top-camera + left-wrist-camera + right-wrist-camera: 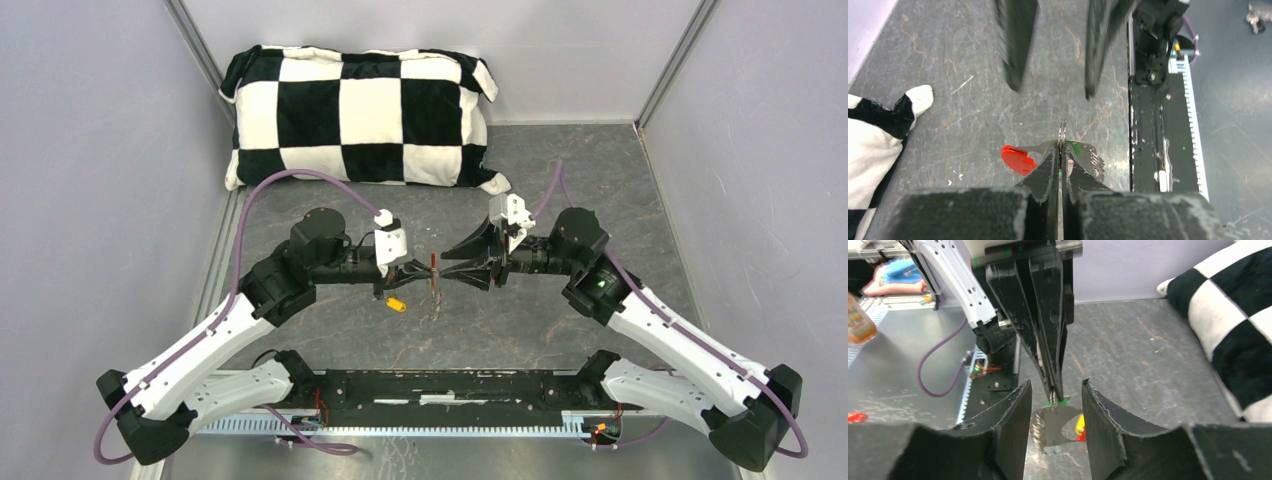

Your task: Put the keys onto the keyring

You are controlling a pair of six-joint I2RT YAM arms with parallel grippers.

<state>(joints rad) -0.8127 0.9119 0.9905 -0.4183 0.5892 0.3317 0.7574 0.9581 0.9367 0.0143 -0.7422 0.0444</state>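
The left claw (1062,150) was clenched tight, its two black fingers pressed flat together on the keyring (1063,132), a thin grey metal loop that stood edge-on out of the fingertips. The green key (1076,148) sat right against those fingertips; whether its plastic head was pinched as well could not be told. Its toothed metal blade stuck out to one side of the fingers. On the other side hung the red tag (1018,159), one smooth, long piece of plastic joined to the loop by a strip of metal.

Just below the left claw in the top view, the yellow key (397,304) appeared to lie on the table (560,330), a grey, mottled, scratched surface, apart from the loop.

The right claw (1055,385) faced the left one tip to tip and was released. Its two curved black fingers stood apart on either side of the left fingertips, touching nothing and holding nothing.

Counted: two keys, one loop, one red tag, two claws. At the back lay one soft pillow (360,115) in black and white squares.
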